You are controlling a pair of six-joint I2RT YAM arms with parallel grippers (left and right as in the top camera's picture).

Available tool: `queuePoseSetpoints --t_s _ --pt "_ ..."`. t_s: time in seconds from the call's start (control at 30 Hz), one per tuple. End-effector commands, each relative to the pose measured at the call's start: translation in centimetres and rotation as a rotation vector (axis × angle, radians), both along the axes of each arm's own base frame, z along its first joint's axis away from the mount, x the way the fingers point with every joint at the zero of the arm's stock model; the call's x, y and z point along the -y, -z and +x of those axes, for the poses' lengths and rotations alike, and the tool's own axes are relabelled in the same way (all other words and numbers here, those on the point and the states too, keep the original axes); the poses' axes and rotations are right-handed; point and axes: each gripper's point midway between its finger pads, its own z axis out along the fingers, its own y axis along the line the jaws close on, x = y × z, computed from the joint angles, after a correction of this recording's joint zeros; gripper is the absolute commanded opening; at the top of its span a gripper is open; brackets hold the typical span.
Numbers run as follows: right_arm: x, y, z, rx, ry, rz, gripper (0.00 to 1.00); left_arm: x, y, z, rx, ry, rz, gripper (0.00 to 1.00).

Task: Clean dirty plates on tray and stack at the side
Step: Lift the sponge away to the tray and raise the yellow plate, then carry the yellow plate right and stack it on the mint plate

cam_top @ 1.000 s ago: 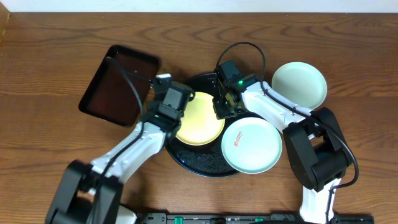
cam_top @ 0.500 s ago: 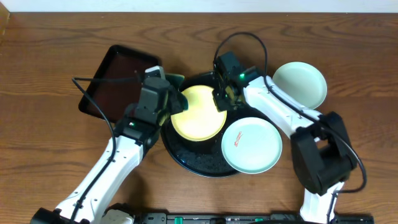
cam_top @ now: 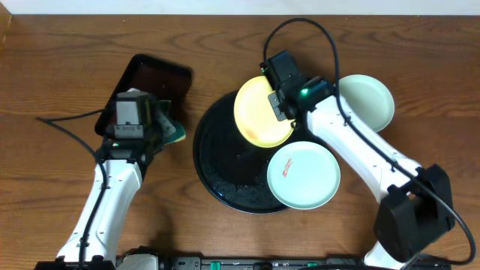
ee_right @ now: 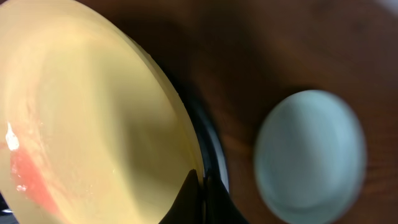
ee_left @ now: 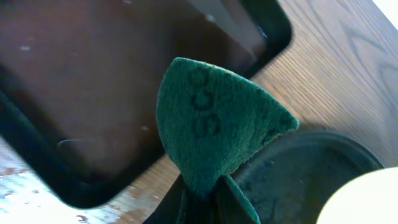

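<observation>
- My right wrist view cuts the yellow plate [ee_right: 87, 112] off at its left and bottom edges, and the mint plate [ee_right: 311, 155] beyond it is blurred.
- In my left wrist view the scouring pad [ee_left: 214, 124] hides part of the round tray [ee_left: 298, 171], which the bottom edge clips.

The plates are three: one pale yellow plate [cam_top: 261, 112], one mint-white plate with a red smear [cam_top: 304, 175] and one clean mint-white plate [cam_top: 361, 101]. The trays are two: one round black tray [cam_top: 221, 166] and one rectangular dark tray [cam_top: 154, 75]. There is one green scouring pad [ee_left: 214, 130]. The grippers are two: the left gripper [ee_left: 202, 198] and the right gripper [ee_right: 200, 191].
</observation>
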Motion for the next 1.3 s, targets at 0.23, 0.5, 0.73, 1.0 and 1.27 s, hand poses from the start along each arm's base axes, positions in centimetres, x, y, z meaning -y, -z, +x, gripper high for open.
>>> queuePoseSetpoints --t_s 0.23,0.5,0.73,1.0,1.27 --pt "-2.9 -9.0 -1.3 0.330 -0.183 -0.454 0.01 -0.5 0.0 -0.1 0.002 -0.012 -0.013 0.07" --pt "-5.7 -12.0 -2.8 0.458 -0.223 -0.584 0.01 -0.5 0.0 -0.2 -0.002 -0.011 -0.013 0.07" --pt "-6.6 -12.4 -3.0 0.471 -0.269 -0.617 0.01 -0.4 0.1 -0.3 -0.007 -0.011 -0.014 0.07" --pt "-7.0 -13.2 -2.8 0.466 -0.339 -0.714 0.01 -0.4 0.2 -0.3 -0.010 -0.011 -0.014 0.08" --pt "-7.0 -13.2 -2.8 0.466 -0.340 -0.712 0.01 -0.4 0.3 -0.5 -0.018 -0.011 -0.014 0.08"
